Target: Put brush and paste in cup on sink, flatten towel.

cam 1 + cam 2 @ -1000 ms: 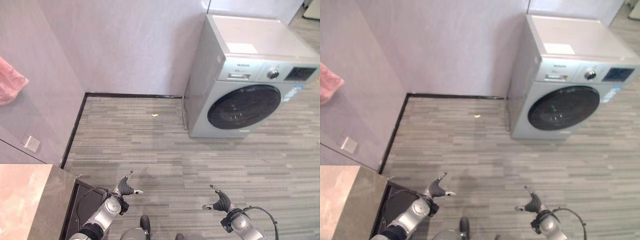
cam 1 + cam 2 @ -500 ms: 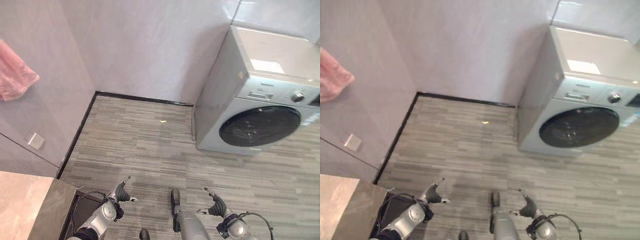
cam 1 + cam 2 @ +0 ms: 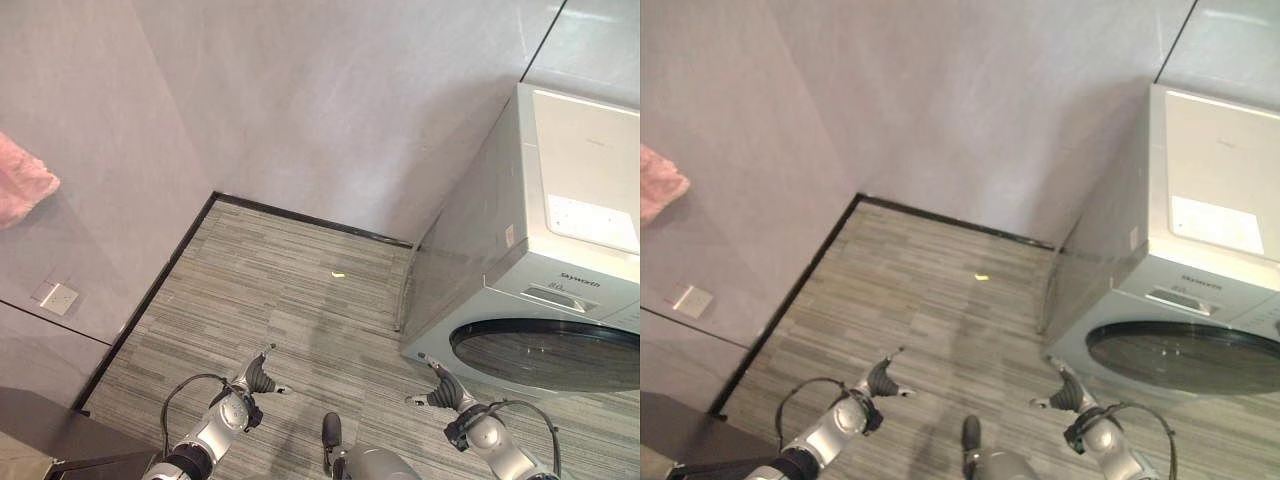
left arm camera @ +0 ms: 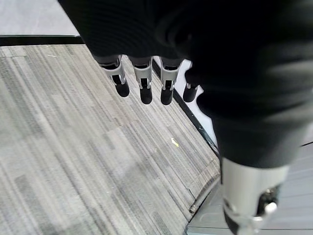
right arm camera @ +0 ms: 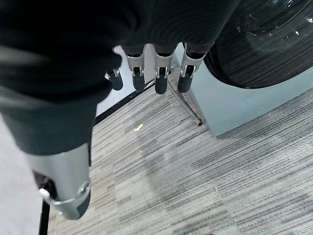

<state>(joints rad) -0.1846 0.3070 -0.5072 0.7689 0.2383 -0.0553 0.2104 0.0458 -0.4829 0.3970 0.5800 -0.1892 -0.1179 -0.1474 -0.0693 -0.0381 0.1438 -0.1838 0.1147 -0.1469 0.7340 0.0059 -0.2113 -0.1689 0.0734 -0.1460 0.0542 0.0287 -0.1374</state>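
Both hands empty over floor (pink towel [image 3: 22, 190] hangs left)

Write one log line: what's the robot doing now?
left hand: open, empty | right hand: open, empty | ahead: washing machine | pink towel on left wall

Towel [image 3: 22, 187] hangs left; washing machine [image 3: 540, 290] stands right.

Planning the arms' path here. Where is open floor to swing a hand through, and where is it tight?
The striped floor lies bare between the wall's black baseboard and the washing machine, apart from a small yellow scrap. The left hand hangs open over it. Tighter: the right hand, open, hangs close by the machine's front corner.
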